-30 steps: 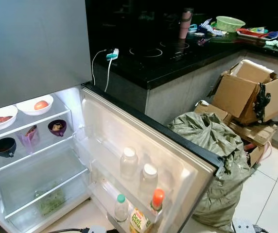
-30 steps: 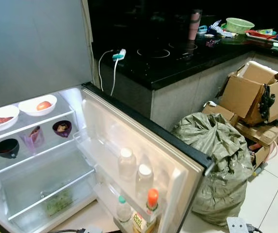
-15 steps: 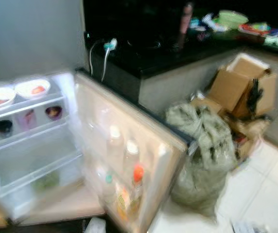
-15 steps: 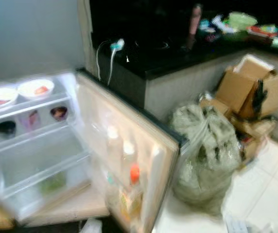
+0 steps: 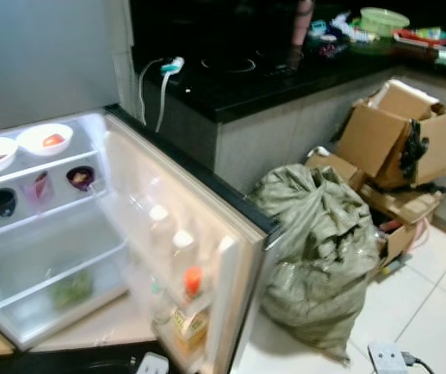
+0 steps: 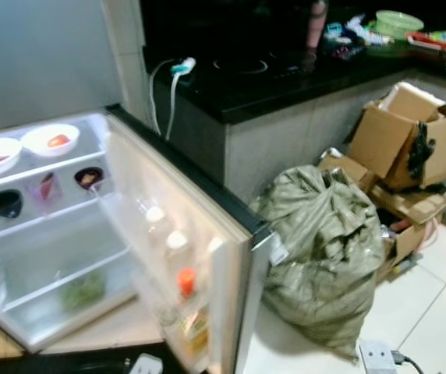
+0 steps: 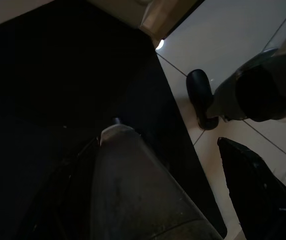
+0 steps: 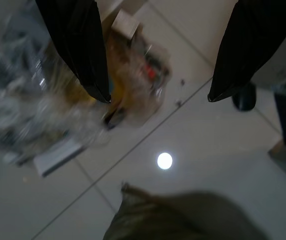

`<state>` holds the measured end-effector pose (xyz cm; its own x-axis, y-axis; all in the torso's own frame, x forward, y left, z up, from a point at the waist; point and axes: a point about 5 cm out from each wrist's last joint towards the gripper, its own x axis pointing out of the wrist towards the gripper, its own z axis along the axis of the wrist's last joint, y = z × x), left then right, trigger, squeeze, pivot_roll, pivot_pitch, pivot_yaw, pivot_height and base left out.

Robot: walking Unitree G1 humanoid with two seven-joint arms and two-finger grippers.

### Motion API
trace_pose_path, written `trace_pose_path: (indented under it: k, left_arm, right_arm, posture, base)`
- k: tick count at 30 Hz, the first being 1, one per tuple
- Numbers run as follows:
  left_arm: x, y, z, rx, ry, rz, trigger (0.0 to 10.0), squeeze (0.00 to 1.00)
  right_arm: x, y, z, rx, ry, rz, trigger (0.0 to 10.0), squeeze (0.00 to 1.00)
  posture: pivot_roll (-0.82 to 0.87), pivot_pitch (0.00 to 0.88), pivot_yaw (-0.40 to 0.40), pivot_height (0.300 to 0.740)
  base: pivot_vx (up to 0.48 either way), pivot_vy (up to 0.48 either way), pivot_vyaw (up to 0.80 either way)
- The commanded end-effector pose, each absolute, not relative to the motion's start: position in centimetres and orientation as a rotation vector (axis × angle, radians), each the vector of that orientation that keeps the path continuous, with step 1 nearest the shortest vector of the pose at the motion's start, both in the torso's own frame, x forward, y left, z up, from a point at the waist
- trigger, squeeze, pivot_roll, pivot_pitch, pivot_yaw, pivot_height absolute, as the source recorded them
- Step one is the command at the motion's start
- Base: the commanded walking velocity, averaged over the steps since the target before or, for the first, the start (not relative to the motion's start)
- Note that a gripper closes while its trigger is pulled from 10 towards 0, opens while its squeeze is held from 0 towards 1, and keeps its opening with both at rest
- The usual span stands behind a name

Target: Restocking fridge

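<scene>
At nine o'clock, we face the open fridge [image 5: 44, 257]; right gripper [image 8: 158, 95] spread empty, so fetch stock squarely, left gripper's [image 7: 183, 165] state indiscernible.

The open fridge door [image 5: 207, 226] is glossy white plastic; beside it slumps a rough, woven olive-green cloth sack [image 5: 320, 257]. Behind the sack sit matt brown cardboard boxes [image 5: 398, 136]. The black countertop [image 5: 285, 74] above them is polished and reflective. Glossy pale tile floor [image 5: 433, 304] lies beyond the sack. Inside the fridge, clear shelves [image 5: 44, 218] carry smooth white bowls [image 5: 44, 139].
</scene>
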<state>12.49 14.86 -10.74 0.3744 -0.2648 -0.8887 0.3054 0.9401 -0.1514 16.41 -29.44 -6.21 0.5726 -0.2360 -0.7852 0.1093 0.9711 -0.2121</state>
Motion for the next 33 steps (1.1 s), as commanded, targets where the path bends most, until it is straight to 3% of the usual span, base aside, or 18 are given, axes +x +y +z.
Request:
trace_pose_path:
  k: [1, 7, 11, 12, 17, 33]
  left_arm:
    - [10.9, 14.9, -11.3, 0.033, 1.193, -0.364, 10.0, 0.00]
    - [10.8, 14.8, -11.3, 0.029, 1.195, -0.369, 10.0, 0.00]
    - [10.8, 14.8, -11.3, 0.030, 1.194, -0.369, 10.0, 0.00]
    - [10.9, 14.8, -11.3, 0.029, 1.192, -0.369, 10.0, 0.00]
    - [10.9, 14.7, -11.2, 0.023, 1.190, -0.369, 10.0, 0.00]
    - [10.8, 14.6, -11.3, 0.019, 1.193, -0.375, 10.0, 0.00]
  right_arm:
    - [16.5, -29.0, -6.3, -0.147, 0.938, -0.179, 10.0, 0.00]
    - [22.0, -26.5, -3.8, 0.005, 0.716, 0.007, 10.0, 0.00]
    - [23.0, -26.2, -3.1, 0.011, 0.673, 0.040, 10.0, 0.00]
    - [24.8, -25.8, -1.8, 0.019, 0.600, 0.073, 10.0, 0.00]
    - [26.7, -25.5, -0.3, 0.032, 0.519, 0.087, 10.0, 0.00]
    - [27.1, -24.0, 0.4, 0.096, 0.479, 0.320, 10.0, 0.00]
  posture:
    - [-0.09, 0.000, -0.064, 0.740]
    - [-0.09, 0.000, -0.063, 0.740]
    - [-0.09, 0.000, -0.063, 0.740]
    - [-0.09, 0.000, -0.063, 0.740]
    - [-0.09, 0.000, -0.066, 0.740]
    - [-0.09, 0.002, -0.069, 0.740]
  base:
    - [0.000, 0.000, 0.00]
    - [0.000, 0.000, 0.00]
    - [0.000, 0.000, 0.00]
    - [0.000, 0.000, 0.77]
    - [0.000, 0.000, 0.77]
    - [0.000, 0.000, 0.77]
